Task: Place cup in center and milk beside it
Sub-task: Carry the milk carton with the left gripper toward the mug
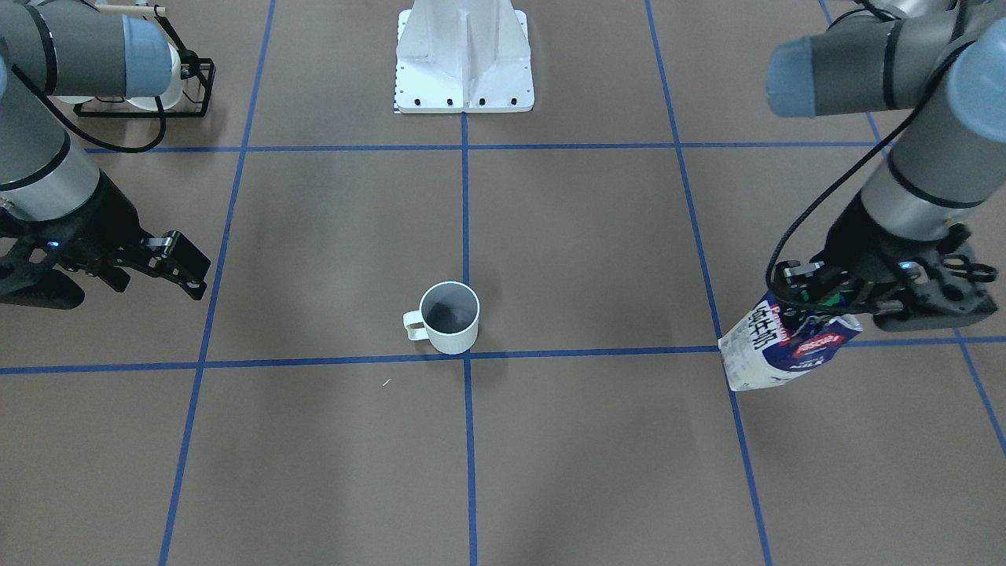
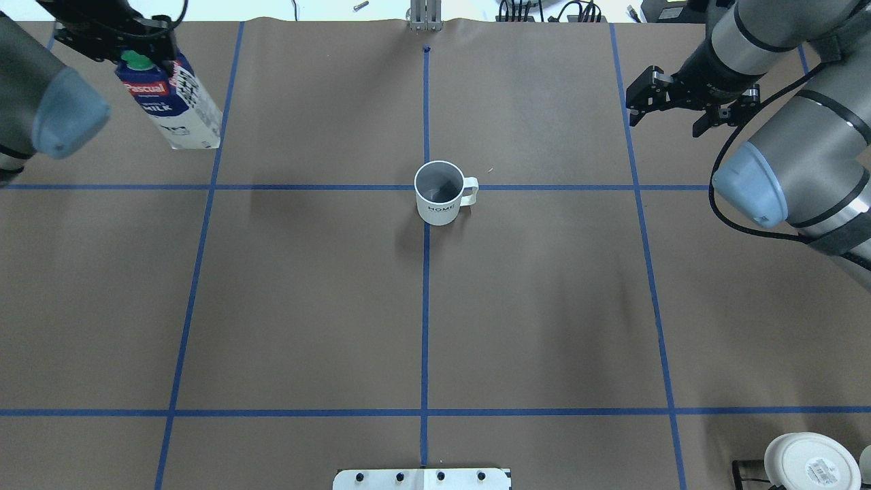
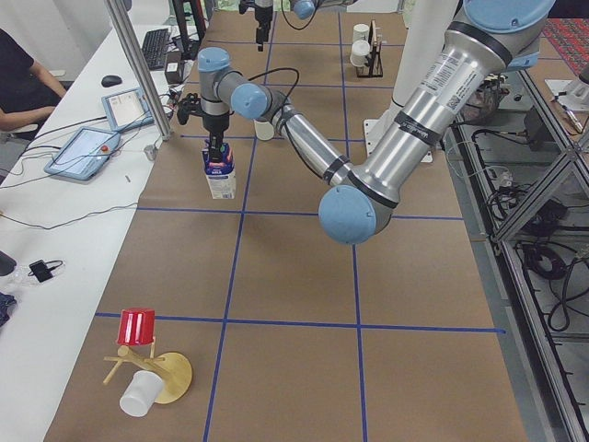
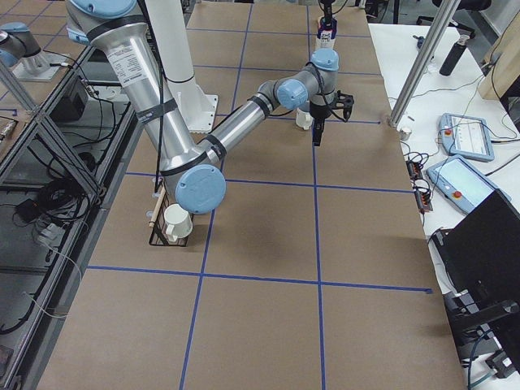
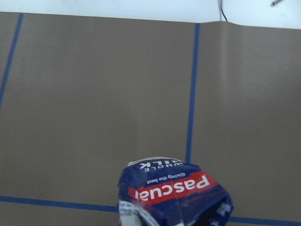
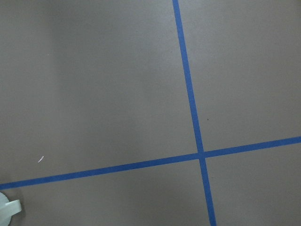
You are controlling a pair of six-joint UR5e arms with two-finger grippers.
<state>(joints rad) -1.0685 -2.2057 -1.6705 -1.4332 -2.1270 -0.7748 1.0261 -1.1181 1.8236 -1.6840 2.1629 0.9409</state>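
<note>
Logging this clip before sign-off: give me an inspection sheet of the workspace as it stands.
Surface: brown paper table cover with a blue tape grid.
Job's things: white mug with dark inside upright at the middle tape crossing; blue-and-white milk carton with green cap tilted, far off to one side.
Clutter: black wire rack with cream mugs; wooden stand with a red and a white cup.
Hands: left hand shut on the carton's top; right hand open, empty.
Cables: black cable looped along the left wrist.
Surroundings: seated person at a white side bench.
</note>
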